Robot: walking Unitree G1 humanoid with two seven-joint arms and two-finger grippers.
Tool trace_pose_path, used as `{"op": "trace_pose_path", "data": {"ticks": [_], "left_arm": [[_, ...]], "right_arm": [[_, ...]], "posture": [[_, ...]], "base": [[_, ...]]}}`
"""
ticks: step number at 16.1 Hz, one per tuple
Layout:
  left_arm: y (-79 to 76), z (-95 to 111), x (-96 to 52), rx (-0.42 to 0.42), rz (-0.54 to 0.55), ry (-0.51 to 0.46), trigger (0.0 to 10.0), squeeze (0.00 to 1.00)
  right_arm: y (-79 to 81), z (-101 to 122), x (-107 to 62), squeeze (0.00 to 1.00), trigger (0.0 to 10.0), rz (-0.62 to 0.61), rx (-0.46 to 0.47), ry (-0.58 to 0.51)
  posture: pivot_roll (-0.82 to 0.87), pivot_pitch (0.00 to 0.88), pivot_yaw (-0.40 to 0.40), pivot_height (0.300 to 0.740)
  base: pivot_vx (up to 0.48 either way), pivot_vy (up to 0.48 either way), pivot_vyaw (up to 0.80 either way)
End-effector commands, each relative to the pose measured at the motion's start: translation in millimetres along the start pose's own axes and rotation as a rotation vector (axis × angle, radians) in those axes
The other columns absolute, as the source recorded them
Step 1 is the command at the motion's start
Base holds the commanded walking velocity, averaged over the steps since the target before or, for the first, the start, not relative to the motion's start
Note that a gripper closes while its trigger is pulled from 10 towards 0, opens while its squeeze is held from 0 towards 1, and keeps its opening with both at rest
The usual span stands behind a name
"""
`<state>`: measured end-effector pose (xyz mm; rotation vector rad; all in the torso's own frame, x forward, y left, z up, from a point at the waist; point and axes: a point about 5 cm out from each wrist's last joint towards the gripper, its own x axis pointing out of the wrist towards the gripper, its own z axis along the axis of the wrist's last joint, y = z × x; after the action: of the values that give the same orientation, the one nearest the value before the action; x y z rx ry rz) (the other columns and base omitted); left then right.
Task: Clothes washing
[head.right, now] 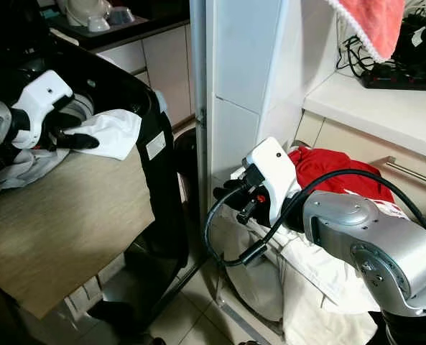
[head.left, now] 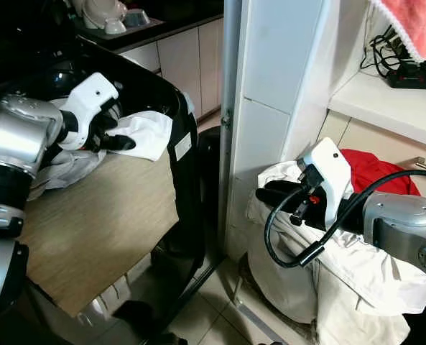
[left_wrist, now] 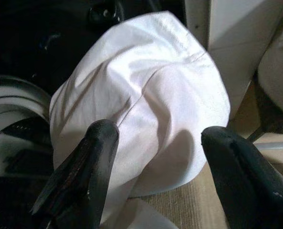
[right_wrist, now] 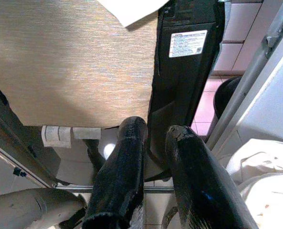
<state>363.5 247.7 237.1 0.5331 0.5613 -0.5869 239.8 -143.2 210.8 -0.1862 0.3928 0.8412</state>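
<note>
My left gripper hovers at the rim of the black washing machine, its fingers spread open against a white garment that drapes over the rim and bulges between them. More pale clothing lies under that arm. My right gripper is slightly open with nothing in it. It sits just above the heap of white laundry in the basket on the right. A red garment lies at the back of that heap.
A tan board slopes across the machine's front. A white pillar stands between machine and basket. Above the basket, a counter carries a power strip, with a pink towel hanging overhead. Tiled floor lies below.
</note>
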Motion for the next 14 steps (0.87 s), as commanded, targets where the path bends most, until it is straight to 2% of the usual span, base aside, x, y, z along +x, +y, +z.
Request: {"op": "trace_pose_path", "data": {"ticks": [1,2,5,6,7,8,12,14], "left_arm": [[1.9,-7.9,0.3,0.023,0.036,0.053,10.0,0.00],[4.3,-11.9,1.9,0.007,0.079,0.078,10.0,0.00],[3.7,-13.7,3.2,-0.032,0.080,0.079,10.0,0.00],[3.8,-14.4,3.6,-0.041,0.082,0.078,6.9,0.00],[4.1,-14.6,4.5,-0.048,0.088,0.073,2.8,0.00],[3.8,-15.1,5.1,-0.052,0.083,0.076,0.0,0.00],[3.6,-17.6,5.4,-0.065,0.077,0.082,0.0,0.00],[7.3,-16.4,5.1,-0.071,0.112,0.066,0.0,0.00]], "right_arm": [[3.5,1.1,-1.4,0.00,10.0,0.011,-0.015,0.004],[3.4,1.4,-1.4,0.00,10.0,0.013,-0.015,0.004],[3.6,1.7,-1.5,0.00,10.0,0.015,-0.015,0.005],[3.8,1.7,-1.5,0.00,10.0,0.016,-0.015,0.005],[3.4,1.8,-1.5,0.00,10.0,0.016,-0.015,0.006],[3.2,1.9,-1.5,0.00,10.0,0.016,-0.015,0.006],[3.3,2.3,-1.9,0.00,10.0,0.016,-0.016,0.008],[3.3,2.5,-1.8,0.00,10.0,0.018,-0.017,0.008]], "posture": [[-0.07,0.000,0.065,0.740],[-0.07,0.000,0.066,0.740],[-0.07,0.000,0.066,0.740],[-0.07,0.000,0.066,0.740],[-0.07,0.000,0.063,0.740],[-0.07,0.000,0.063,0.740],[-0.07,0.000,0.063,0.740],[-0.07,0.000,0.063,0.740]], "base": [[0.000,0.000,0.00],[0.000,0.000,0.00],[0.000,0.000,0.00],[0.000,0.000,0.00],[0.000,0.000,0.00],[0.000,0.000,0.00],[0.000,0.000,0.00],[0.000,0.000,0.00]]}}
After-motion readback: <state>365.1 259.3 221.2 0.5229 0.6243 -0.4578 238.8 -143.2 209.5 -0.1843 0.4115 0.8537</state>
